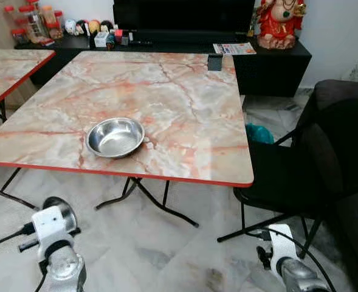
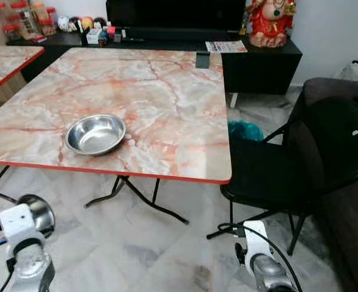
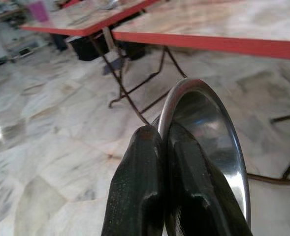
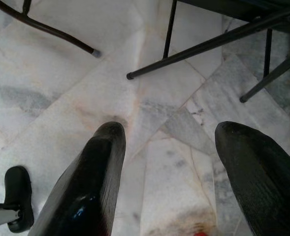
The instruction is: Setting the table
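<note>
1. The left hand (image 3: 157,147) is held at about the height of the desk top, pinching a bowl's (image 3: 211,132) rim, in front of the desk (image 1: 166,91).
2. The right hand (image 4: 169,162) hangs spread above the floor beside a black chair (image 1: 300,164).
3. A second bowl (image 1: 115,137) sits near the desk's front edge.
4. A black cabinet (image 1: 270,61) stands behind.

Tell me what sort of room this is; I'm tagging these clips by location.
Probably a home living or dining room: a marble-patterned folding table carrying a steel bowl, a black chair beside it, and a low black cabinet holding a red figurine and jars.
</note>
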Controlling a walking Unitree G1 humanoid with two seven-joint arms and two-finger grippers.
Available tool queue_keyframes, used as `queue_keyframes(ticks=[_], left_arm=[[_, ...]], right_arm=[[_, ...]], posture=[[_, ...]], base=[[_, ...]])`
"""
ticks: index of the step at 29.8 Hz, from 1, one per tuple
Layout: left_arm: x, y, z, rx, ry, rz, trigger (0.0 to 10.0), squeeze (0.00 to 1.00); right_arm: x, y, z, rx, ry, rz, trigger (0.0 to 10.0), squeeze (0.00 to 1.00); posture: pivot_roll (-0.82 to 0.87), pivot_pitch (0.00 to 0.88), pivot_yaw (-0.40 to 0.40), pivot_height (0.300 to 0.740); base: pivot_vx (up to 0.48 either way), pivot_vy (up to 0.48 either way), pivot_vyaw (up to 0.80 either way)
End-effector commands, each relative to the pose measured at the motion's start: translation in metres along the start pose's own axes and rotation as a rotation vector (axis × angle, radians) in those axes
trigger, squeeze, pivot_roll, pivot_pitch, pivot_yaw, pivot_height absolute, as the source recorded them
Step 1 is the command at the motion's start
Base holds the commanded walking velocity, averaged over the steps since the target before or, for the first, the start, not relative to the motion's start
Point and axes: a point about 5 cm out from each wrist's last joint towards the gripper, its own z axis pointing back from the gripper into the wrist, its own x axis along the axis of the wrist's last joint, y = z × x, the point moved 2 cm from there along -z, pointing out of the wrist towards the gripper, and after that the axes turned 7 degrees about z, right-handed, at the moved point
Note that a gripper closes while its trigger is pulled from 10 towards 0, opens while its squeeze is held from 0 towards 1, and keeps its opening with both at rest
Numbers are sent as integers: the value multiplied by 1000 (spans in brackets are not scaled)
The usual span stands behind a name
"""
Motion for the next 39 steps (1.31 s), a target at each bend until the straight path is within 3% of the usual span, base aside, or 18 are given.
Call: queue_keyframes(ticks=[1, 3, 6, 8, 11, 14, 15, 18, 19, 21, 23, 24, 25, 26, 27, 30, 39], left_arm=[[23, 14, 4, 92, -70, 2, 10000, 0], [35, 18, 5, 116, -109, 18, 10000, 0], [74, 18, 6, 134, -228, 44, 10000, 0], [102, 13, 3, 128, -302, 121, 10000, 0], [114, 8, 1, 104, -322, 175, 10000, 0], [133, -40, -3, -218, -261, 417, 10000, 0], [133, -40, -3, -218, -261, 417, 10000, 0], [130, -67, 1, -394, -179, 479, 10000, 0], [130, -67, 1, -394, -179, 479, 10000, 0], [121, -90, 10, -533, -85, 575, 10000, 0], [119, -99, 15, -568, -61, 613, 10000, 0], [116, -105, 17, -590, -16, 685, 10000, 0], [116, -105, 17, -590, -16, 685, 10000, 0], [114, -110, 16, -587, 28, 786, 10000, 0], [113, -113, 14, -588, 48, 834, 10000, 0], [116, -120, 14, -613, 48, 884, 10000, 0], [127, -123, 3, -611, 2, 918, 10000, 0]], right_arm=[[0, 0, 0, 1, 7, 5, 10000, 0], [0, 0, 0, 2, 8, 6, 10000, 0], [-1, 1, 0, 4, 9, 9, 10000, 0], [-1, 1, 0, 4, 9, 11, 10000, 0], [0, 1, 0, 4, 7, 12, 10000, 0], [5, 3, -1, -1, -19, 1, 10000, 0], [5, 3, -1, -1, -19, 1, 10000, 0], [20, 5, -2, 0, -72, -14, 10000, 0], [20, 5, -2, 0, -72, -14, 10000, 0], [36, 5, -2, -27, -136, -45, 10000, 0], [43, 5, -2, -42, -172, -75, 10000, 0], [47, 6, -2, -48, -188, -90, 10000, 0], [47, 6, -2, -48, -188, -90, 10000, 0], [48, 8, -1, -43, -210, -110, 10000, 0], [48, 11, -1, -37, -231, -125, 10000, 0], [45, 7, 1, -29, -273, -154, 10000, 0], [55, 4, 3, -33, -326, -161, 10000, 0]], posture=[[-30, 39, 6, 740], [-30, 39, 6, 740], [-25, 39, 3, 740], [-18, 37, 0, 740], [-19, 35, 1, 740], [-21, 34, 3, 740], [-21, 34, 3, 740], [-24, 34, 4, 740], [-24, 34, 4, 740], [-32, 35, 5, 740], [-38, 37, 5, 740], [-37, 37, 5, 740], [-37, 37, 5, 740], [-37, 37, 5, 740], [-40, 35, 2, 740], [-45, 34, -1, 740], [-46, 35, -4, 740]], base=[[0, 0, 0], [0, 0, 0], [0, 0, 0], [0, 0, 0], [0, 0, 0], [0, 0, 0], [0, 0, 0], [0, 0, 0], [0, 0, 0], [0, 0, 0], [0, 0, 0], [0, 0, 0], [0, 0, 0], [0, 0, 0], [0, 0, 0], [0, 0, 0], [0, 0, 0]])
